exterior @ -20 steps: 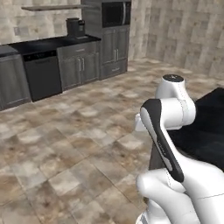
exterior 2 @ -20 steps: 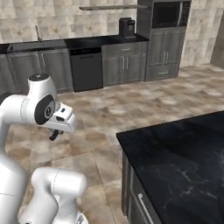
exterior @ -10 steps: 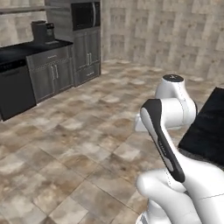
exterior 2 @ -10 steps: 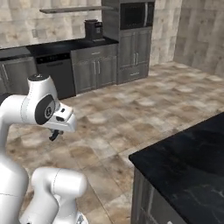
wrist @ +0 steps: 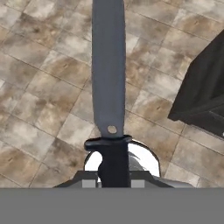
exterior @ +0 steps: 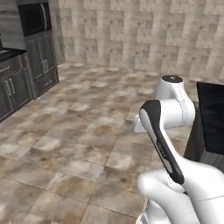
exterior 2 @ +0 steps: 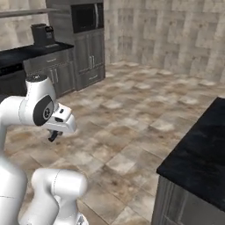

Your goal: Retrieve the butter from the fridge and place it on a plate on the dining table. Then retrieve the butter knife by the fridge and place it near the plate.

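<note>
End effector (wrist: 113, 175) pinches one butter knife (wrist: 108, 65) above tile floor (wrist: 39, 78), near one dining table (exterior 2: 200, 154).

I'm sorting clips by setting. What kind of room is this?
Most likely a kitchen: grey cabinets with a built-in microwave, a coffee maker on a black counter, and a stone-tiled floor.

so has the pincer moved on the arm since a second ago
No. In the right base view the pincer hangs under the same white wrist housing as before, shut on the butter knife; only the kitchen shifted, since the base turned.
</note>
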